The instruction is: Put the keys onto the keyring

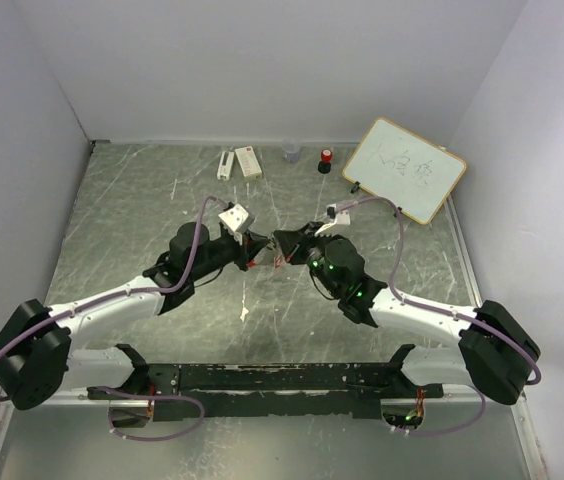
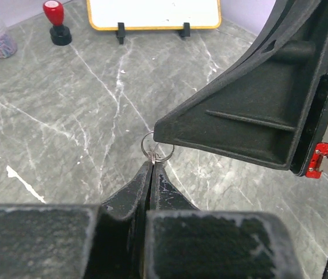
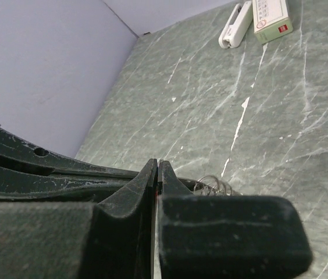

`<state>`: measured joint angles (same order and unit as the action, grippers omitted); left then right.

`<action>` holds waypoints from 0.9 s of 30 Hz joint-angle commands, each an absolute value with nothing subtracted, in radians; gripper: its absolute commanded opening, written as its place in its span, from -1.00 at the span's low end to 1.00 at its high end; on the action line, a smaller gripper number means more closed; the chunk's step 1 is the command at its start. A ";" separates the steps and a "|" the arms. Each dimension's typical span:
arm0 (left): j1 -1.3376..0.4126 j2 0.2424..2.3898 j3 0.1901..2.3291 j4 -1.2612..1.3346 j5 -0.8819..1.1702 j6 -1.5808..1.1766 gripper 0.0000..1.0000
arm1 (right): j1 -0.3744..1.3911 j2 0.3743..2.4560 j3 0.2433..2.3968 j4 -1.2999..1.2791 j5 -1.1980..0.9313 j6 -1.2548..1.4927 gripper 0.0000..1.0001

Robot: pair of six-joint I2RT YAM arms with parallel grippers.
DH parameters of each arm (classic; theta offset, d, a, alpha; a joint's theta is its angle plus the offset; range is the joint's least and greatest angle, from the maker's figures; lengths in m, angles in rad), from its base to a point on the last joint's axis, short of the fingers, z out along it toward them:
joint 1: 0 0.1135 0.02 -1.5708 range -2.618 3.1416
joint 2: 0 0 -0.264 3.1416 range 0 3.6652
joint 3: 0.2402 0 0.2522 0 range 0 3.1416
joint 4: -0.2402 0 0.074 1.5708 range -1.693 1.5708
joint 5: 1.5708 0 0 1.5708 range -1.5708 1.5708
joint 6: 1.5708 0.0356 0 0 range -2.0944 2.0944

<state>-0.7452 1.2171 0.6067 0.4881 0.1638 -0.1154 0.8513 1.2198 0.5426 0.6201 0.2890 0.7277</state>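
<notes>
The left fingers pinch shut on the keyring by its thin silver loop, above the middle of the surface. The right fingers, tip right at the loop, are closed too, perhaps on a key hidden between them. A sideways push could twist the loop free and drop it.

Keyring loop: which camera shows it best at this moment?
The left wrist view: the keyring loop sits sharp and central, pinched at the tips of the shut left claw. The right wrist view shows only a sliver of it past the right claw; top external shows a mere speck between both claws.
</notes>
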 commanded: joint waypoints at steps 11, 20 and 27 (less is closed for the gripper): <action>-0.709 1.263 0.643 0.553 0.383 -0.235 -0.87 | 0.857 1.215 0.510 0.793 0.320 0.677 -1.00; -0.678 1.246 0.626 0.595 0.417 -0.275 -0.87 | 0.858 1.199 0.497 0.810 0.335 0.656 -1.00; -0.643 1.236 0.624 0.567 0.413 -0.275 -0.87 | 0.858 1.158 0.495 0.788 0.344 0.635 -1.00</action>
<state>-0.6685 1.2587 0.6144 0.5552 0.3794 -0.2630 0.8532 1.2030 0.4973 0.7422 0.3073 0.6640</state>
